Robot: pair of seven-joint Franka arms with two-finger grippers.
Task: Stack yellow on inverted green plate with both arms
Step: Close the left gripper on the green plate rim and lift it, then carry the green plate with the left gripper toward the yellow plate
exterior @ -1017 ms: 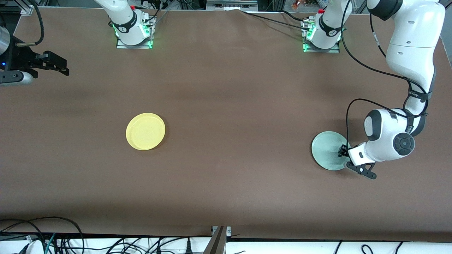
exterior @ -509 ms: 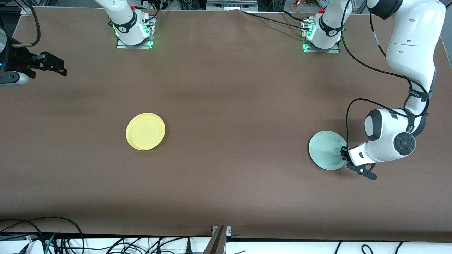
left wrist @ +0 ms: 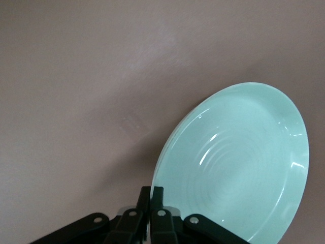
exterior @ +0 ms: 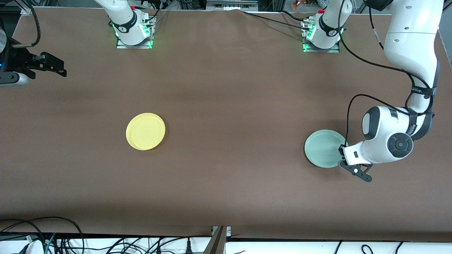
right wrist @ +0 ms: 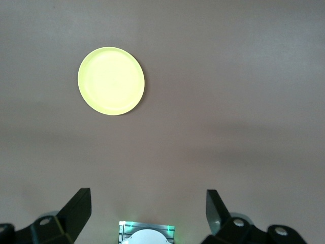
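Note:
The pale green plate lies toward the left arm's end of the table. My left gripper is shut on its rim at the edge nearest that arm. In the left wrist view the green plate stands tilted, its hollow side showing, with the left gripper pinching its edge. The yellow plate rests flat on the table toward the right arm's end, rim up. My right gripper waits open and empty in the air at that end. The right wrist view shows the yellow plate well apart from the right gripper.
The brown table carries only the two plates. The right arm's base and the left arm's base stand along its back edge. Loose cables hang below the edge nearest the front camera.
The left gripper has shut on the green plate's rim, and plate and gripper have shifted a little toward the table's middle. The right gripper drew back slightly, then held still.

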